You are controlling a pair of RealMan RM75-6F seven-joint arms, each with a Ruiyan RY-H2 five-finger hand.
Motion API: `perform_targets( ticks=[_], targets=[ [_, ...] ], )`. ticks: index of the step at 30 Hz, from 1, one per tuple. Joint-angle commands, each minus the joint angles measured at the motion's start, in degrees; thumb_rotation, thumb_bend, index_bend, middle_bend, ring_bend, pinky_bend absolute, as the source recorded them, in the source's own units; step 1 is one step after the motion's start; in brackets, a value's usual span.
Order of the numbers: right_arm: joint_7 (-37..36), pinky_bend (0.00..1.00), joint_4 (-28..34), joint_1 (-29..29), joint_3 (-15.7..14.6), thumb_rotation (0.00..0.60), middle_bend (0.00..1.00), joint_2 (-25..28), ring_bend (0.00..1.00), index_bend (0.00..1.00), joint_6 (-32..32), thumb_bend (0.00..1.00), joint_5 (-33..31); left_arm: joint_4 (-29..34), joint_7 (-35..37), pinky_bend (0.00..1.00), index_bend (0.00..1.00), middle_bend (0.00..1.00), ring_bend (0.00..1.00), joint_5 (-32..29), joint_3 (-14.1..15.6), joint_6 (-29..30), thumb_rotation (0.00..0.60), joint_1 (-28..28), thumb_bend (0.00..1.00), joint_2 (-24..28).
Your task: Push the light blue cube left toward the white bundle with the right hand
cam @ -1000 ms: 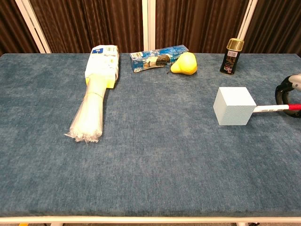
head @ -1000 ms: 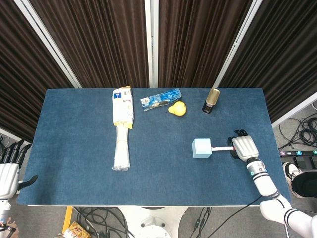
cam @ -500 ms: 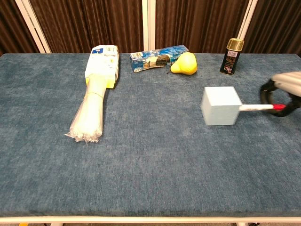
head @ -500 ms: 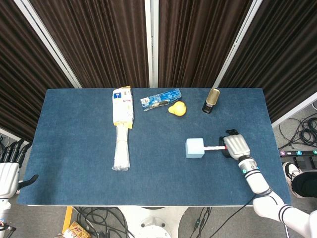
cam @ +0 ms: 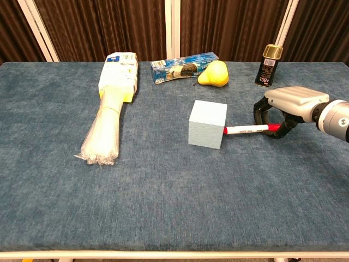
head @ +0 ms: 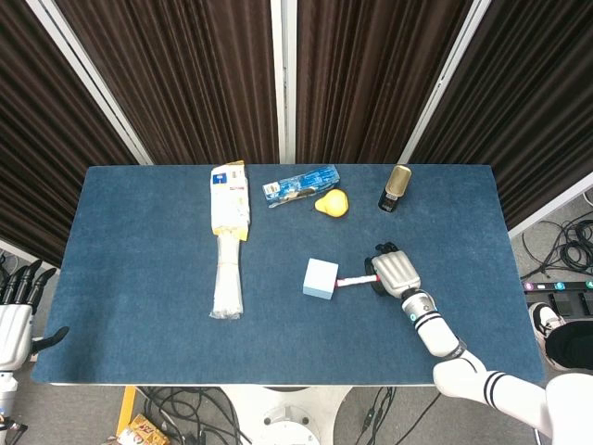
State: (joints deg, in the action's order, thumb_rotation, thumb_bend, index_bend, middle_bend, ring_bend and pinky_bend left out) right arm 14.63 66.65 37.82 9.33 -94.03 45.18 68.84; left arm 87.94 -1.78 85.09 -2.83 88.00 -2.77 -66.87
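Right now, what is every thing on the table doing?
light blue cube: flat on table, stick tip against its right face.
stick: held by right hand.
white bundle: lying flat, untouched.
can: upright.
pear: on its side.
left hand: off the table, holding nothing.

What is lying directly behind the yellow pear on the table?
Behind the pear lies a blue packet, its right end touching or overlapped by it. Nothing can be seen between them.

The light blue cube point(head: 321, 278) point(cam: 207, 124) is seen resting flat on the blue cloth, turned slightly askew, well right of the white bundle point(head: 228, 273) point(cam: 104, 129). The bundle is laid lengthwise, its far end wrapped in a white-and-yellow printed label, its near end in clear plastic.
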Motion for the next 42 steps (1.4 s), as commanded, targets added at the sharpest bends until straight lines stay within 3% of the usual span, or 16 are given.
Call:
perform_targets(
  ticks=[1, 7, 13, 22, 42],
  targets=[
    [0.70, 0.15, 2.02, -0.86, -0.37, 0.600, 0.52, 1.92, 0.16, 0.62, 1.05, 0.36, -0.95, -0.08, 0.03, 0.13, 0.17, 0.14, 0.07, 0.10, -0.02, 0.06, 0.600, -0.02, 0.05, -0.07],
    [1.22, 0.15, 5.20, -2.80, -1.27, 0.600, 0.52, 5.75, 0.16, 0.62, 2.32, 0.36, -2.90, 0.26, -0.38, 0.13, 0.17, 0.14, 0.07, 0.80, -0.07, 0.14, 0.600, -0.35, 0.05, -0.01],
    [2.30, 0.15, 5.70, -1.49, -0.47, 0.600, 0.52, 5.31, 0.16, 0.62, 0.80, 0.36, -5.77, 0.45, -0.36, 0.13, 0.17, 0.14, 0.07, 1.15, 0.07, 0.56, 0.600, -0.17, 0.05, 0.06],
    [8.44, 0.14, 5.95, 3.54, 1.33, 0.600, 0.52, 1.15, 0.16, 0.62, -1.50, 0.36, -12.24, 0.43, 0.02, 0.13, 0.17, 0.14, 0.07, 1.26, 0.29, 1.30, 0.600, 0.43, 0.05, 0.13],
    [20.24, 0.13, 5.51, 13.97, 4.09, 0.600, 0.53, -9.15, 0.16, 0.63, 0.95, 0.36, -25.89, 0.43, -0.07, 0.13, 0.17, 0.14, 0.07, 1.24, 0.30, 1.33, 0.600, 0.64, 0.05, 0.21]
  ],
)
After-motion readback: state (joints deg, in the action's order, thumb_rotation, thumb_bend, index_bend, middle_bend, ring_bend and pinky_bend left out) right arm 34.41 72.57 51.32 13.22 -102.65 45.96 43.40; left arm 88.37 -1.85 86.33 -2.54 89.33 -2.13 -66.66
